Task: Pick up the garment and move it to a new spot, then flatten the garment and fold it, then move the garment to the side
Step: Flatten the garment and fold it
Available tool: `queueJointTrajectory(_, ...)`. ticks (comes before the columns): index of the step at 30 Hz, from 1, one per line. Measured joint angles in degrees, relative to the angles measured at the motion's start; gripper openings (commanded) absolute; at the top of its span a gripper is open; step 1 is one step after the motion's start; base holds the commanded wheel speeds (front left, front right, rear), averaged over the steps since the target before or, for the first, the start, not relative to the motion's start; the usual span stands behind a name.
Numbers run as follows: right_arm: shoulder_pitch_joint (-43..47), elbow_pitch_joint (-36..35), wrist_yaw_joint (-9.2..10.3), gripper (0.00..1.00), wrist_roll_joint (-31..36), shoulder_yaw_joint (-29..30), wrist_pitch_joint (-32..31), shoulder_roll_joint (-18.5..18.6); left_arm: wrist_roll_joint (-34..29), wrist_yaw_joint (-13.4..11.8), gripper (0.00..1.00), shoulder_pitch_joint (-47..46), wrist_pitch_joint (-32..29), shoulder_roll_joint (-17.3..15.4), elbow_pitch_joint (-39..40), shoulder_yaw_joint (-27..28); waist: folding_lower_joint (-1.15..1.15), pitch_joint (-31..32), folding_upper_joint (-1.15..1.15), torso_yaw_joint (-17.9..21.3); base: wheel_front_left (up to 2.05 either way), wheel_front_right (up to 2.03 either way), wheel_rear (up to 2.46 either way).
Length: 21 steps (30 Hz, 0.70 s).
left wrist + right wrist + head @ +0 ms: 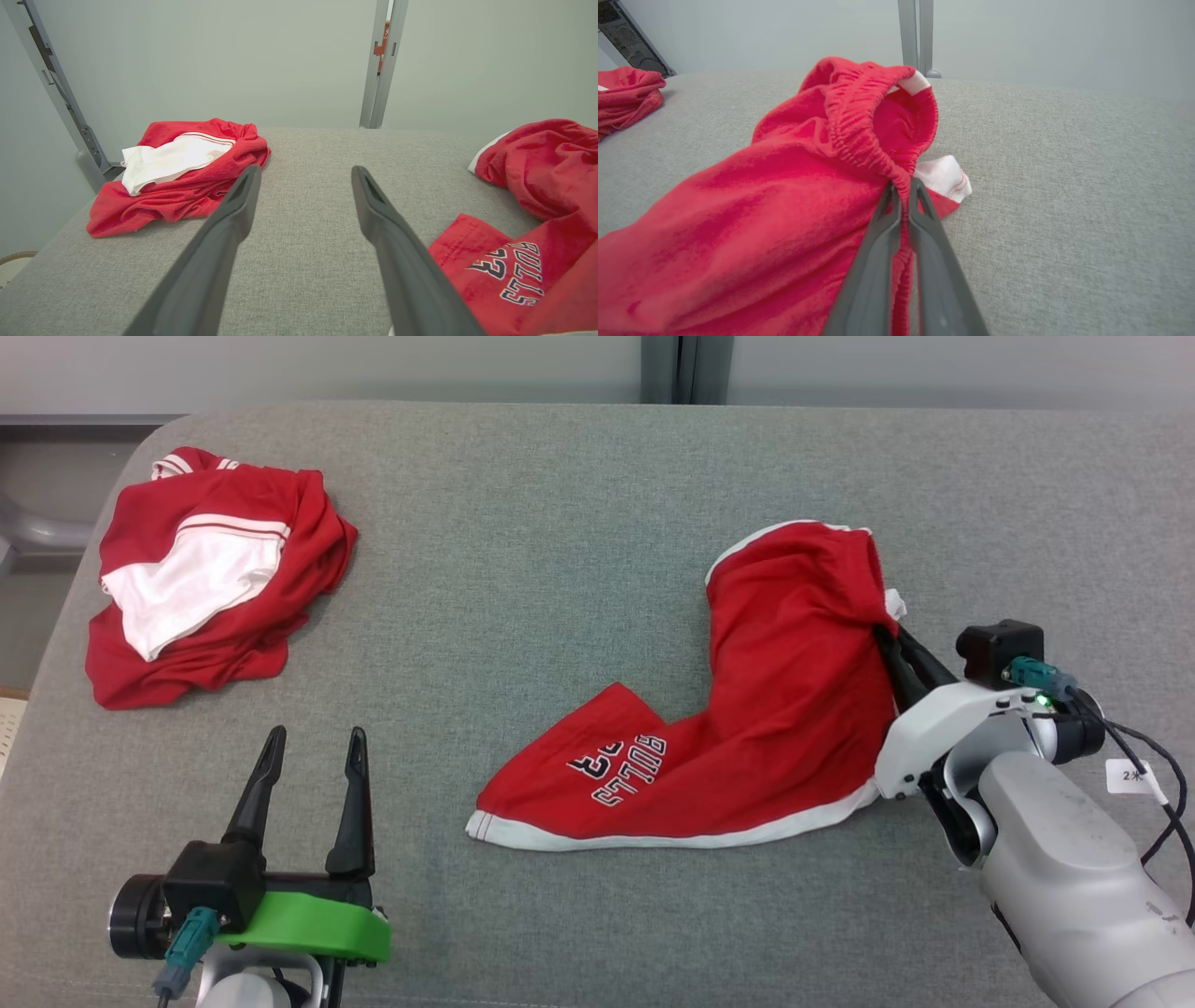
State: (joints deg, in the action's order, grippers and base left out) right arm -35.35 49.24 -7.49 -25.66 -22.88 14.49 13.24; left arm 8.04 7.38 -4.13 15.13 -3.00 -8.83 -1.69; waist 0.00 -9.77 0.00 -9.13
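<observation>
Shorts (794,186) waistband in R hand (903,186).

Garment (794,709): red cloth, matt, soft, fine knit; white cloth trim at hem.
Waistband (859,121): gathered elastic, ribbed, rougher than rest.
Lettering (621,767): perhaps stitched on, view too small to be sure.
Surface (560,569): grey woven cloth, coarse weave, matt.
Second garment (215,579): red and white cloth, thin, slight sheen.
Left fingers (219,242), right fingers (873,270): dark grey plastic, smooth, matt.
Green bracket (308,924): plastic, smooth, half-glossy.
Forearm (1074,859): pale grey shell, smooth, satin finish.
Post (378,65): grey metal, smooth.
</observation>
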Motion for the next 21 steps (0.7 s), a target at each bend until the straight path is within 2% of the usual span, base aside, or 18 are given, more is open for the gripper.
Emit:
queueJointTrajectory(5,-2.84,5.33,0.00,0.00,-0.64,1.67,0.18,-0.87,0.16,0.01,1.00,-0.14,0.00,0.03,-0.34,-0.36,0.00,-0.28,0.00,-0.23,0.00,0.00,0.00)
queueJointTrajectory(6,-3.11,6.15,0.00,0.38,-0.64,1.71,0.22,-1.08,0.25,0.01,1.00,-0.21,0.00,0.03,-0.43,-0.48,0.00,-0.31,0.00,-0.29,0.00,0.00,0.00)
queueJointTrajectory(7,-3.33,6.47,0.00,1.00,-0.60,1.64,0.24,-1.44,0.31,0.01,1.00,-0.27,0.00,0.04,-0.52,-0.54,0.00,-0.31,0.00,-0.29,0.00,0.00,0.00)
queueJointTrajectory(10,-3.64,5.84,0.00,1.00,-0.71,1.70,0.45,-1.99,0.44,0.01,1.00,-0.35,0.00,0.05,-0.69,-0.51,0.00,-0.10,0.00,-0.02,0.00,0.00,0.00)
queueJointTrajectory(13,-2.33,1.79,0.00,1.00,-0.62,3.36,0.52,-0.92,0.45,0.01,1.00,-0.35,0.00,0.08,-0.73,-0.31,0.00,0.42,0.00,0.51,0.00,0.00,0.00)
queueJointTrajectory(14,0.27,-2.44,0.00,1.00,-0.14,4.75,0.55,-0.20,0.44,0.01,1.00,-0.30,0.00,0.10,-0.76,-0.04,0.00,0.99,0.00,0.97,0.00,0.00,0.00)
queueJointTrajectory(21,12.34,-17.36,0.00,1.00,2.54,8.92,0.56,1.56,0.02,0.01,1.00,1.45,0.00,0.14,-0.49,2.15,0.00,2.96,0.00,3.24,0.00,0.00,0.00)
